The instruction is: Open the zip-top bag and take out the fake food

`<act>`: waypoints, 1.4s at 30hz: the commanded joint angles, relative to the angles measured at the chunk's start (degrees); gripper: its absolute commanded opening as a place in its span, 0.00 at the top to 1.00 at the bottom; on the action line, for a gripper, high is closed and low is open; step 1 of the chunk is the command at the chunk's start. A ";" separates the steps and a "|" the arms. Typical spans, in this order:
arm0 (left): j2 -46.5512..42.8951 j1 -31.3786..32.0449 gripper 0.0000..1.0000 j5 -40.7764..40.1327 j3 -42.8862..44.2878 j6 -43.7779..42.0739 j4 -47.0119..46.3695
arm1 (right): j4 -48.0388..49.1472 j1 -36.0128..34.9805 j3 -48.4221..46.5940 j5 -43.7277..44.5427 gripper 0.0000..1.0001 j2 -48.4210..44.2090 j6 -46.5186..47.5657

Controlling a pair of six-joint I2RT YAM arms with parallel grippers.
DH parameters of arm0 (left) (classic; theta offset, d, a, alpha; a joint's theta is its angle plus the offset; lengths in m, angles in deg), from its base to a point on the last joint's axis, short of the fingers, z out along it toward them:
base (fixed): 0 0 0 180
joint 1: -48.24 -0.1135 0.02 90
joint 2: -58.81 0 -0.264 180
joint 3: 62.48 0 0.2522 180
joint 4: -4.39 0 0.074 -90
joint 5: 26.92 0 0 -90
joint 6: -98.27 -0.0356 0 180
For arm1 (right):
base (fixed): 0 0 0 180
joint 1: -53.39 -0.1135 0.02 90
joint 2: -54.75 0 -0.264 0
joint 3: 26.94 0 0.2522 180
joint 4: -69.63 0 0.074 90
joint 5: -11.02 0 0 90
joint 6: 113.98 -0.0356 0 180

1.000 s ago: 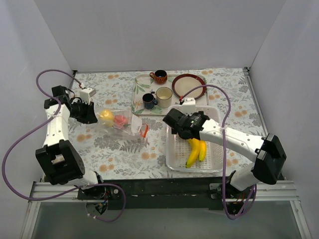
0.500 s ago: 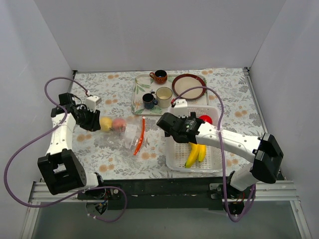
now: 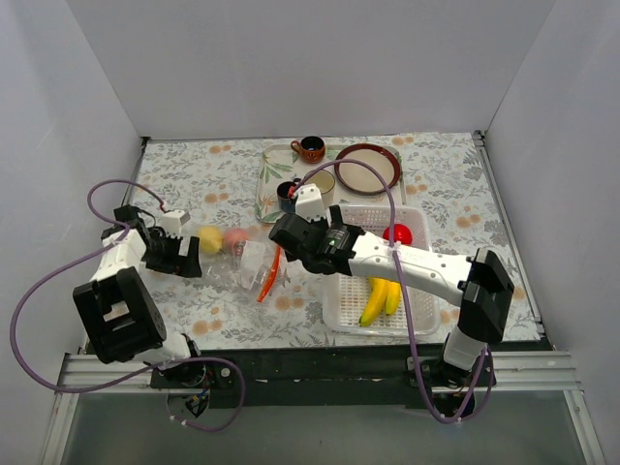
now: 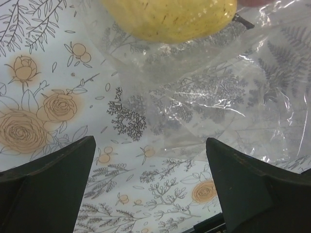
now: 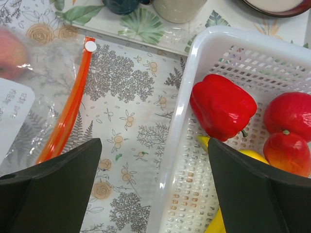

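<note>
Top view. The zip-top bag (image 3: 244, 266) lies flat on the flowered table (image 3: 194, 174), at 9 o'clock from the white basket (image 3: 341, 291). Its orange zip strip (image 3: 269, 274) forms the 3 o'clock end. A pear (image 3: 209, 239) and a peach (image 3: 235, 239) sit side by side at the bag's 10 o'clock corner. The left gripper (image 3: 189, 260) is low at the bag's 9 o'clock edge. The right gripper (image 3: 281, 235) hangs at 2 o'clock of the strip. The basket holds a banana bunch (image 3: 380, 298) and a red pepper (image 3: 397, 233).

Left wrist. Jaws are spread wide with nothing clamped. Crinkled bag film (image 4: 209, 97) reaches in from 2 o'clock, and the pear (image 4: 170, 17) is at 12 o'clock under the film.

Right wrist. Jaws are wide and hold nothing, over bare cloth. The strip (image 5: 68, 111) is at 9 o'clock, the basket rim (image 5: 184, 107) at 3 o'clock. The pepper (image 5: 221, 107) lies beside two red round fruits (image 5: 286, 116).
</note>
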 commanded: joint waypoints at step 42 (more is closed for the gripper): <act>-8.79 2.00 1.00 5.61 5.13 -10.95 3.04 | 5.05 -3.31 3.34 -5.95 0.01 9.34 -2.09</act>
